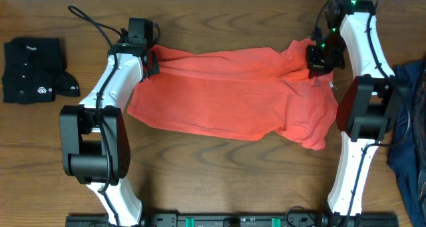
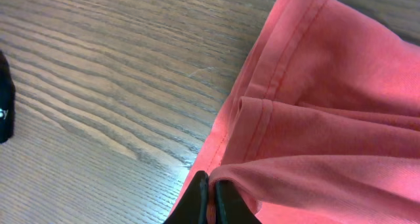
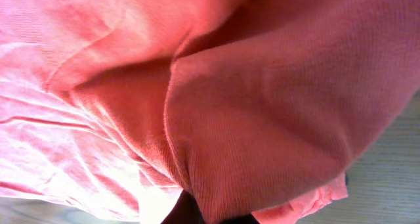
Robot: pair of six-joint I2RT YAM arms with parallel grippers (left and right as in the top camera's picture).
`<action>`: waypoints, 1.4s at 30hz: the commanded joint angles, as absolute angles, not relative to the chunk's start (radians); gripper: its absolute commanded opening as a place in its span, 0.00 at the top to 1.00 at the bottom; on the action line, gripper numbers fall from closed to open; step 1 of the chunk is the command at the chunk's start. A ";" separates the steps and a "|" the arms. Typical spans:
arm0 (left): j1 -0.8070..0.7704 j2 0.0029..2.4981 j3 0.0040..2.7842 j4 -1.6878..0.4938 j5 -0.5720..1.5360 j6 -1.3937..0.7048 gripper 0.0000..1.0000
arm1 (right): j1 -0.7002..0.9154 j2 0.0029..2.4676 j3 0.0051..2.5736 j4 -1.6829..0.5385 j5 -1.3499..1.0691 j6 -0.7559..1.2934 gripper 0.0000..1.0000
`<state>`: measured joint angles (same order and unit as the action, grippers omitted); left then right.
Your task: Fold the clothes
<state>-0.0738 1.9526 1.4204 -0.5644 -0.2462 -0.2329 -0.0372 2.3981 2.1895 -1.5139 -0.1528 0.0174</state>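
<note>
A coral-red T-shirt (image 1: 226, 94) lies spread across the middle of the wooden table, lettering hidden, with its far edge rumpled. My left gripper (image 1: 150, 62) is at the shirt's far left corner. In the left wrist view its jaws (image 2: 211, 198) are shut on a fold of the hemmed red fabric (image 2: 315, 119). My right gripper (image 1: 318, 67) is at the far right corner, where the cloth bunches up. In the right wrist view red fabric (image 3: 262, 106) drapes over the dark fingers (image 3: 190, 214) and hides most of them.
A folded black shirt (image 1: 30, 70) lies at the far left of the table. A dark blue garment (image 1: 409, 134) is heaped at the right edge, beside the right arm's base. Bare wood (image 2: 98, 86) shows left of the shirt.
</note>
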 commanded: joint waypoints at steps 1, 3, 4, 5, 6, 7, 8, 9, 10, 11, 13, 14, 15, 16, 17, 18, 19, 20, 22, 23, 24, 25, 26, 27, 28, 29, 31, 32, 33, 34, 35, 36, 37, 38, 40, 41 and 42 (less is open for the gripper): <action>-0.068 1.963 1.427 -0.567 -0.243 -0.249 0.73 | -0.023 2.386 2.197 -1.499 -0.170 0.028 0.85; -0.068 1.963 1.427 -0.567 -0.243 -0.249 0.65 | -0.023 2.386 2.197 -1.495 -0.170 0.028 0.71; -0.068 1.963 1.427 -0.567 -0.243 -0.249 0.55 | -0.023 2.386 2.197 -1.495 -0.170 0.028 0.67; -0.068 1.963 1.427 -0.567 -0.243 -0.249 0.37 | -0.023 2.386 2.197 -1.495 -0.170 0.025 0.62; -0.068 1.963 1.427 -0.567 -0.243 -0.249 0.21 | -0.023 2.386 2.197 -1.495 -0.170 0.022 0.53; -0.068 1.963 1.427 -0.567 -0.243 -0.249 0.03 | -0.023 2.386 2.199 -1.494 -0.170 0.020 0.52; -0.068 1.962 1.427 -0.567 -0.243 -0.249 0.02 | -0.023 2.386 2.201 -1.489 -0.170 0.020 0.51; -0.068 1.962 1.427 -0.564 -0.243 -0.249 0.02 | -0.023 2.384 2.207 -1.479 -0.169 0.018 0.50; -0.068 1.961 1.427 -0.561 -0.243 -0.249 0.02 | -0.023 2.382 2.216 -1.468 -0.170 0.017 0.49; -0.068 1.959 1.428 -0.557 -0.243 -0.249 0.02 | -0.023 2.380 2.230 -1.458 -0.170 0.017 0.48; -0.068 1.946 1.437 -0.557 -0.243 -0.249 0.02 | -0.023 2.373 2.281 -1.460 -0.170 0.017 0.47; -0.069 1.936 1.443 -0.557 -0.242 -0.249 0.02 | -0.023 2.370 2.314 -1.467 -0.170 0.017 0.46; -0.069 1.920 1.452 -0.557 -0.242 -0.249 0.02 | -0.022 2.367 2.359 -1.476 -0.170 0.017 0.46; -0.069 1.903 1.460 -0.557 -0.242 -0.249 0.02 | -0.020 2.363 2.403 -1.486 -0.169 0.017 0.45; -0.069 1.880 1.470 -0.557 -0.242 -0.249 0.02 | -0.018 2.362 2.460 -1.499 -0.169 0.017 0.43; -0.069 1.860 1.478 -0.558 -0.243 -0.249 0.02 | -0.016 2.362 2.522 -1.518 -0.170 0.018 0.36; -0.069 1.837 1.484 -0.558 -0.243 -0.249 0.02 | -0.015 2.362 2.576 -1.540 -0.170 0.018 0.32; -0.069 1.810 1.487 -0.558 -0.243 -0.249 0.02 | -0.013 2.362 2.634 -1.569 -0.169 0.017 0.31; -0.069 1.758 1.488 -0.575 -0.242 -0.249 0.02 | -0.005 2.362 2.728 -1.626 -0.169 0.006 0.23; -0.069 1.736 1.488 -0.589 -0.242 -0.249 0.02 | 0.000 2.362 2.767 -1.649 -0.164 -0.012 0.20; -0.070 1.709 1.488 -0.609 -0.239 -0.249 0.02 | 0.010 2.362 2.814 -1.675 -0.138 -0.020 0.12; -0.070 1.691 1.488 -0.624 -0.231 -0.249 0.02 | 0.017 2.361 2.842 -1.687 -0.118 -0.020 0.11; -0.070 1.668 1.488 -0.643 -0.217 -0.249 0.01 | 0.026 2.358 2.880 -1.697 -0.099 -0.020 0.11; -0.070 1.643 1.488 -0.665 -0.205 -0.249 0.01 | 0.032 2.352 2.907 -1.698 -0.095 -0.014 0.12; -0.070 1.620 1.488 -0.686 -0.196 -0.249 0.05 | 0.040 2.341 2.930 -1.698 -0.097 -0.012 0.16; -0.070 1.595 1.488 -0.710 -0.186 -0.249 0.16 | 0.048 2.326 2.945 -1.698 -0.096 -0.012 0.21; -0.070 1.553 1.488 -0.760 -0.169 -0.249 0.35 | 0.069 2.283 2.951 -1.699 -0.070 0.008 0.33; -0.070 1.535 1.488 -0.793 -0.162 -0.251 0.37 | 0.082 2.259 2.949 -1.699 -0.067 0.019 0.38; -0.069 1.523 1.488 -0.820 -0.159 -0.262 0.37 | 0.095 2.239 2.947 -1.699 -0.067 0.027 0.38; -0.070 1.516 1.487 -0.848 -0.157 -0.266 0.37 | 0.110 2.222 2.947 -1.699 -0.065 0.030 0.39; -0.070 1.514 1.487 -0.875 -0.156 -0.269 0.37 | 0.130 2.203 2.947 -1.699 -0.052 0.038 0.38; -0.070 1.514 1.487 -0.906 -0.154 -0.279 0.38 | 0.150 2.183 2.942 -1.699 -0.029 0.046 0.37; -0.070 1.517 1.485 -0.928 -0.147 -0.281 0.40 | 0.168 2.167 2.933 -1.699 0.006 0.060 0.36; -0.069 1.518 1.480 -0.942 -0.137 -0.284 0.41 | 0.188 2.150 2.917 -1.699 0.038 0.064 0.35; -0.069 1.519 1.464 -0.958 -0.118 -0.284 0.44 | 0.231 2.112 2.859 -1.699 0.077 0.065 0.34; -0.070 1.518 1.457 -0.963 -0.110 -0.286 0.45 | 0.250 2.091 2.812 -1.699 0.081 0.068 0.33; -0.070 1.518 1.452 -0.968 -0.103 -0.290 0.44 | 0.263 2.070 2.756 -1.699 0.083 0.083 0.34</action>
<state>-0.0738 1.5169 1.4719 -0.9543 -0.1394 -0.2707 0.2226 2.1117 2.8513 -1.6939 0.0151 0.0452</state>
